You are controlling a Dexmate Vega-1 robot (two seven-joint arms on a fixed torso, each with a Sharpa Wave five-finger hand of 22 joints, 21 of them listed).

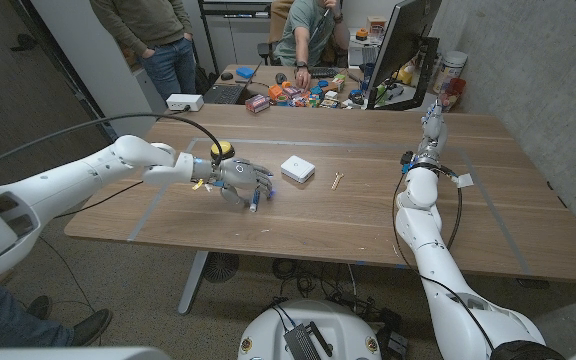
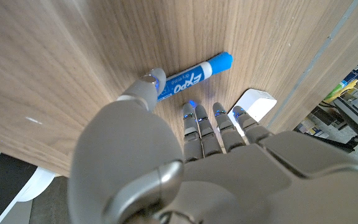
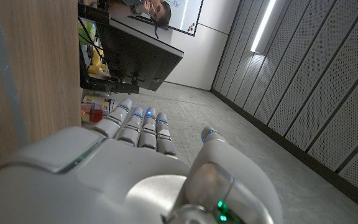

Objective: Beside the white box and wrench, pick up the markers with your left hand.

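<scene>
The marker (image 2: 194,76), white-bodied with a blue cap and blue lettering, lies flat on the wooden worktop (image 1: 368,215) under the left hand (image 1: 240,183). In the left wrist view the thumb tip touches the marker's barrel near its uncapped end, while the other fingers (image 2: 199,124) reach toward it and stop just short, so the hand is released and grasps nothing. In the head view the marker (image 1: 254,207) shows just below the fingers of that hand. The white box (image 1: 297,169) sits just beside the left hand, on the side toward the worktop's middle; its corner also shows past the fingertips in the left wrist view. A small pale wrench (image 1: 337,179) lies near the box, further toward the robot's right.

The right hand (image 1: 431,124) is well apart from these, raised over the right end of the worktop with its fingers straight and apart, holding nothing. Behind the worktop stand a cluttered desk (image 1: 298,95), a monitor (image 1: 406,45) and two people (image 1: 158,35).
</scene>
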